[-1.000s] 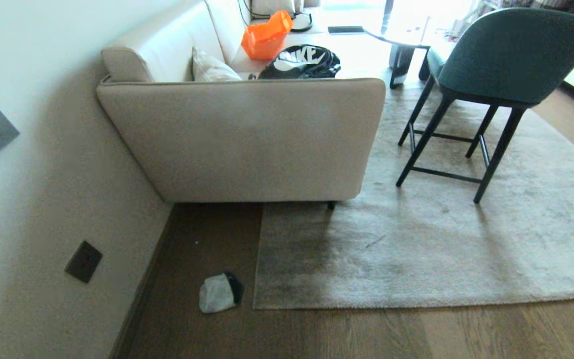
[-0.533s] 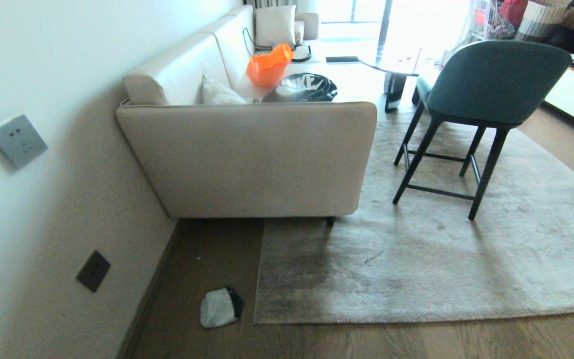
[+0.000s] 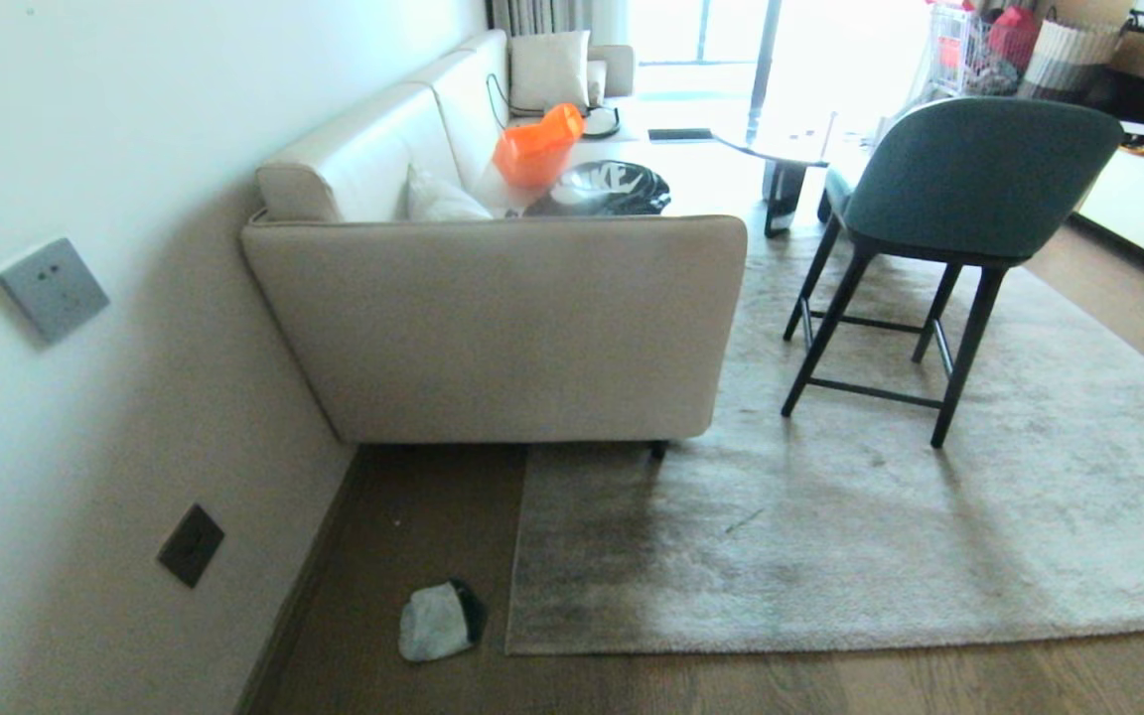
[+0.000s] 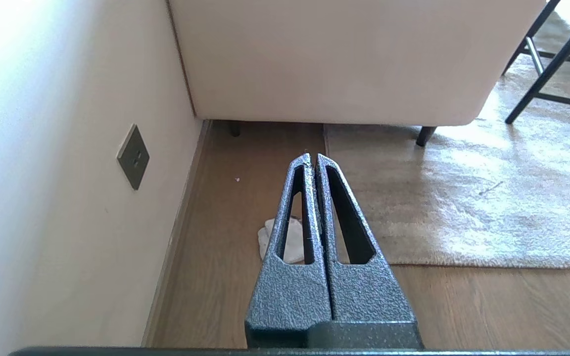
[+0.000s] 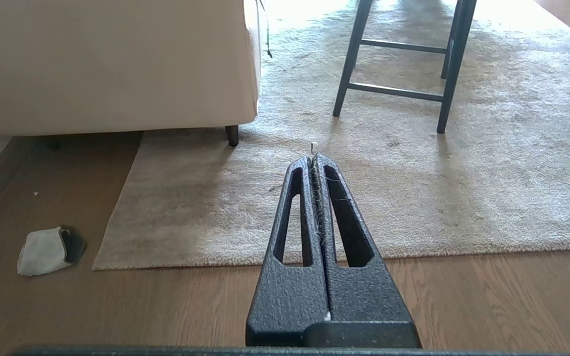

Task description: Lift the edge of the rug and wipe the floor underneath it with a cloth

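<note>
The rug edge [image 3: 830, 636] lies flat on the floor [image 3: 731, 685], its straight border running across the head view to a square corner [image 3: 512, 647] near the wall [image 3: 85, 447]. The cloth [image 3: 436, 623], a small pale grey crumple with a dark patch on one side, sits on bare boards just beside that corner, in the strip of floor between rug and skirting. That strip runs back under the sofa [image 3: 512, 328], whose dark foot [image 3: 658, 450] stands on the rug, a little in from its side border. A chair [image 3: 929, 228] with thin black legs stands on the rug, well apart from the corner, leaving open pile between. Boards lie open along the near border.

Neither arm shows in the head view. The left end effector [image 4: 313, 159] hangs above the floor, its fingers pressed together, tips over the boards at the rug's side border, with the cloth partly hidden behind it. The right end effector [image 5: 314, 159] is likewise closed on nothing but stray fibres, pointing over the rug past the near border.

The rug is plush, short-piled, grey-beige; the floor brown wood-grain planks, matt. The sofa is smooth cream upholstery. Two sockets [image 3: 191, 544] sit in the wall.
</note>
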{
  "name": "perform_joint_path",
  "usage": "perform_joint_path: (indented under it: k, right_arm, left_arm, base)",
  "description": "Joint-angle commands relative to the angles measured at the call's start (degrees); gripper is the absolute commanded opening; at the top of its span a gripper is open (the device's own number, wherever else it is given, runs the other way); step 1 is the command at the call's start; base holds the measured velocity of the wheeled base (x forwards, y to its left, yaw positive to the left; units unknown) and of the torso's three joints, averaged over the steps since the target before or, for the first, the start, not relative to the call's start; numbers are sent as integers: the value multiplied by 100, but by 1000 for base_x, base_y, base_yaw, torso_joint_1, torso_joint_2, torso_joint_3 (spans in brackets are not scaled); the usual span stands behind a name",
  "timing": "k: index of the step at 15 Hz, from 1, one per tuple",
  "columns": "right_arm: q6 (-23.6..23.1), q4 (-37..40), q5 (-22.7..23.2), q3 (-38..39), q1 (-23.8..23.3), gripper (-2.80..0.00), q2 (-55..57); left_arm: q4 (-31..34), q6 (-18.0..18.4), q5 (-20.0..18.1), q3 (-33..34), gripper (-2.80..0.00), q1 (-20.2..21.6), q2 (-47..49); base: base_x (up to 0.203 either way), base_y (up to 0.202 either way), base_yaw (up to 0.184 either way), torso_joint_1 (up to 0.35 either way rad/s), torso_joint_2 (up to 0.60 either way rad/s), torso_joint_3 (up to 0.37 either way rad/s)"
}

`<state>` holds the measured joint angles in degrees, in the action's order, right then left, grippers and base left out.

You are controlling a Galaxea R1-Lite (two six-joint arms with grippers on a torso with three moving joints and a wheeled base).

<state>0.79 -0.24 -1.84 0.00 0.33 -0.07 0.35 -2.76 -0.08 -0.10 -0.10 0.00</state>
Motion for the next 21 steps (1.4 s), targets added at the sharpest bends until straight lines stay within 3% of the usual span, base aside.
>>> perform_joint_path:
  k: [1,11,21]
  right_arm:
    - [0,-2,0,0,2,-280,7]
    - [8,-2,0,0,2,-280,7]
    - [0,-2,0,0,2,-280,7]
  left_arm:
    - [0,-5,-1,1,-280,1,0]
    - [0,-5,-1,1,-280,1,0]
    - [0,4,-1,1,-280,1,0]
  base:
    - [0,0,0,0,0,0]
    - [0,0,0,0,-8,12]
    - [0,0,0,19,-395,-376]
